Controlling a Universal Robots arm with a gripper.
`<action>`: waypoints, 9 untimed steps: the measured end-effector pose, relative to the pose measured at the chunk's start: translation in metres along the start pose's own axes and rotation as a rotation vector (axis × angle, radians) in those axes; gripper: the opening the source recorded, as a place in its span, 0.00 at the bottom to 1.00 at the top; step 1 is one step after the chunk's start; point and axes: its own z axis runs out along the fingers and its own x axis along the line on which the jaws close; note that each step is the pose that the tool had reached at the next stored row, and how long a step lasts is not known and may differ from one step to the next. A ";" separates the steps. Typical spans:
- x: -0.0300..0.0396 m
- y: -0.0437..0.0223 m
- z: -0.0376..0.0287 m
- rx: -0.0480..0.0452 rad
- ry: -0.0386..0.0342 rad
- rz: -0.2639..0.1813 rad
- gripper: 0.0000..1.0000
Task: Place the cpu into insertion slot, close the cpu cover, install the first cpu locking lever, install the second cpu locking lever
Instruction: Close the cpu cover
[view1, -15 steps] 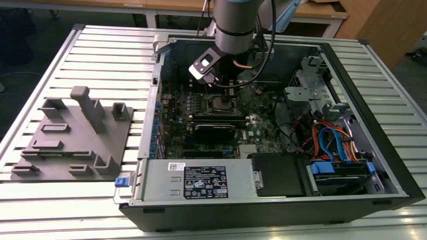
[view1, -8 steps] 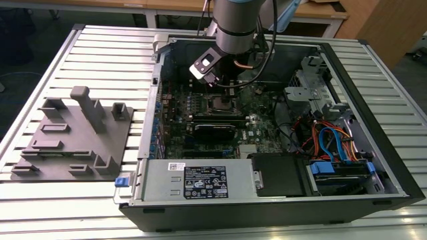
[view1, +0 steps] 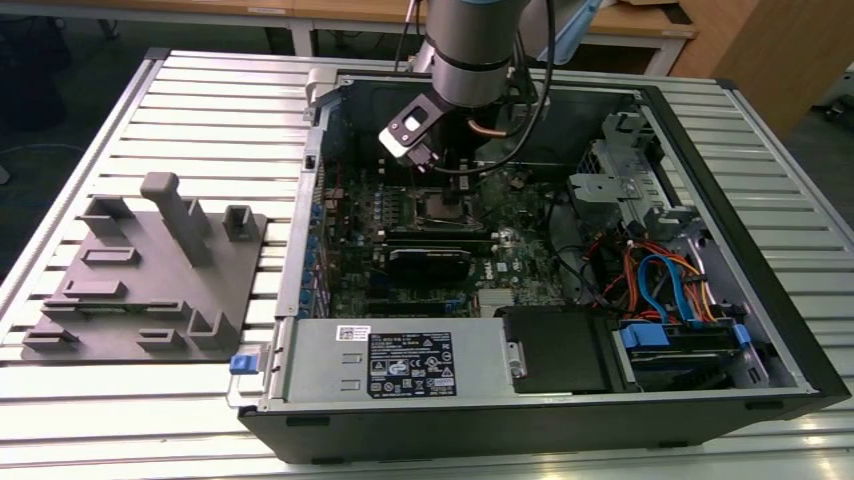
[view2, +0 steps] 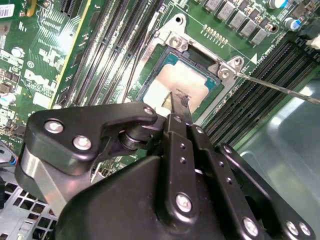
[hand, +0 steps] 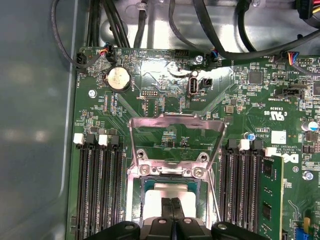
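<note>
The cpu (hand: 167, 192) lies flat in the insertion slot (hand: 134, 186), its silvery top (view2: 182, 80) showing inside the metal rim (view2: 175, 40). The cpu cover (hand: 175, 122) is swung up and open, with green board visible through its window. My gripper (hand: 171, 206) is shut, its two thin black fingers pressed together with nothing between them; the tips (view2: 177, 102) sit over the middle of the cpu. A thin metal locking lever (view2: 280, 90) sticks out sideways from the socket corner. In the exterior view the gripper (view1: 438, 170) hangs inside the open computer case above the socket (view1: 447, 207).
Long black memory slots (hand: 97, 185) flank the socket on both sides. Black cables (hand: 210, 30) run past the board's edge. The case wall (view1: 300, 200), a grey power supply box (view1: 387, 365) and drive cages (view1: 641, 200) surround the board. A grey fixture plate (view1: 147, 280) lies at the exterior view's left.
</note>
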 end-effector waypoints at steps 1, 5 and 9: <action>0.0000 0.0000 -0.0008 0.0001 -0.0001 0.000 0.10; 0.0001 0.0001 -0.0051 0.0000 -0.0001 0.000 0.10; 0.0002 0.0002 -0.0071 -0.0001 0.0001 0.000 0.10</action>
